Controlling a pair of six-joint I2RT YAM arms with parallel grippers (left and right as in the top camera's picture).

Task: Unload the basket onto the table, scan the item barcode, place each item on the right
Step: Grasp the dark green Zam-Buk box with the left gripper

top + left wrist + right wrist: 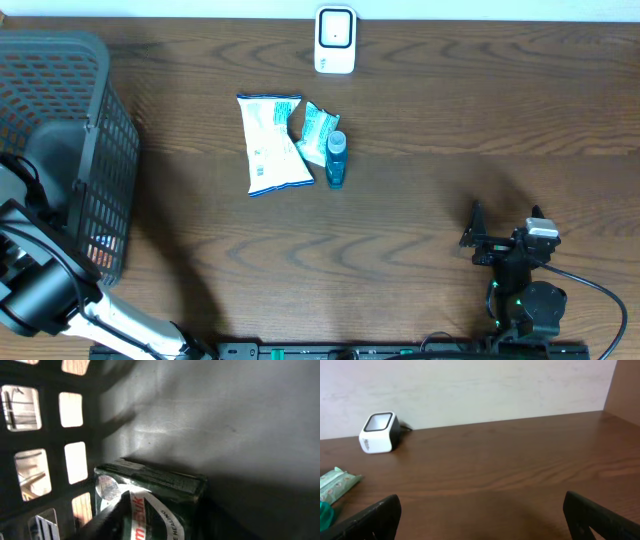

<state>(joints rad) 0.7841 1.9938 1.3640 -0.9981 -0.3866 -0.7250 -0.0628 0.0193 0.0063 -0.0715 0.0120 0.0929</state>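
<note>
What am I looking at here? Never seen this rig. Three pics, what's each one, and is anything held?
Two robot arms at a wooden table.

The overhead view looks straight down. The left arm reaches into a dark basket. The right gripper rests open, holding nothing.

On the table: a white scanner, a white pouch, a green packet and a blue bottle.

The left wrist view looks inside the basket: a dark green box lies on the floor, with a finger right at it. Whether it is gripped, I cannot tell.

The right wrist view looks across the table toward the scanner.
</note>
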